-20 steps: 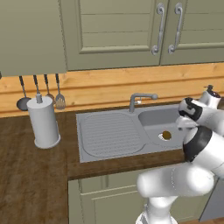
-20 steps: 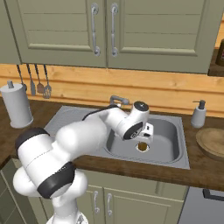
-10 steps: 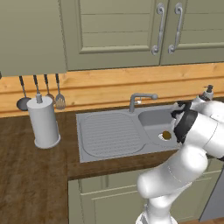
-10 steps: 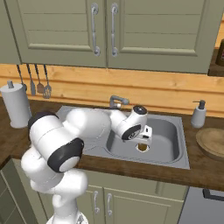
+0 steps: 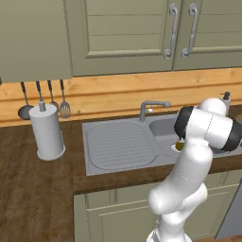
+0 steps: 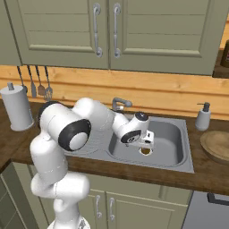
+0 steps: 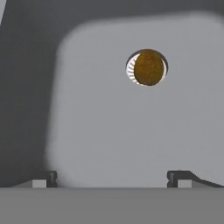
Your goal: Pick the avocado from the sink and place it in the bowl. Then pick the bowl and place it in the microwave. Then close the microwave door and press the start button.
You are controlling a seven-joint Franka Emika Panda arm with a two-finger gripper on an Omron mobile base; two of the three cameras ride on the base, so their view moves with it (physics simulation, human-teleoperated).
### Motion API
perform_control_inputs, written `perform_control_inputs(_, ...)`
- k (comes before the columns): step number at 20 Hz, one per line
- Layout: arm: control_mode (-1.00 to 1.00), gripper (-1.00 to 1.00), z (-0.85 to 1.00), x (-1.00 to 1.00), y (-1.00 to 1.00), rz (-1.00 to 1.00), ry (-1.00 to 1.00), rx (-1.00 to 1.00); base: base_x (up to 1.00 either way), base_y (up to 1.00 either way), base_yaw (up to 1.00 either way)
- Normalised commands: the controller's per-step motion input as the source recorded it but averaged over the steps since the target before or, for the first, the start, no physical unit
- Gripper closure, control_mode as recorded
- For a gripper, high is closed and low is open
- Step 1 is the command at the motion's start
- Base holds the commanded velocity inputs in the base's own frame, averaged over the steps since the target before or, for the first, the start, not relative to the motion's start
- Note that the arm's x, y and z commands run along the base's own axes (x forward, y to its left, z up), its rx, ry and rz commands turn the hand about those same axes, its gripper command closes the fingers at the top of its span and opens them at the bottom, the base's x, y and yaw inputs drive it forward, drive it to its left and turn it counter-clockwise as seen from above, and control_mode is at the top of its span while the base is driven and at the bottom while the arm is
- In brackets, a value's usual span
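One second has brought the arm's elbow swinging over the sink (image 6: 179, 159); jaws wide open and empty, not yet above the avocado (image 7: 148, 67).

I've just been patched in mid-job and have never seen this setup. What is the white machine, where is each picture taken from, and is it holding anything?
The white machine is a jointed robot arm on a mobile base, in a rendered kitchen. Two pictures come from cameras on the base behind the arm, one on its left and one on its right. The third looks along the gripper from the hand itself; the two dark tips at its bottom are the fingers.

On the wooden counter sits a grey sink with a ribbed drainboard and faucet. The arm reaches down over the basin. The avocado rests on the drain hole at the basin floor, ahead of the fingers. The gripper is open and holds nothing. To the right stand a soap dispenser and the bowl.
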Motion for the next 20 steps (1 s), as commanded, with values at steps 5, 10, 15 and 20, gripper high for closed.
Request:
perform_control_inputs(5, -1.0, -1.0, -0.32, 0.33, -0.12, 0.0, 0.0, 0.0, 0.0, 0.0, 0.0)
perform_control_inputs(10, -1.0, -1.0, -0.18, 0.3, -0.26, 0.0, 0.0, 0.0, 0.0, 0.0, 0.0)
perform_control_inputs(15, -1.0, -1.0, -0.24, 0.28, 0.0, 0.0, 0.0, 0.0, 0.0, 0.0, 0.0)
perform_control_inputs(20, -1.0, -1.0, -0.25, 0.28, -0.02, 0.0, 0.0, 0.0, 0.0, 0.0, 0.0)
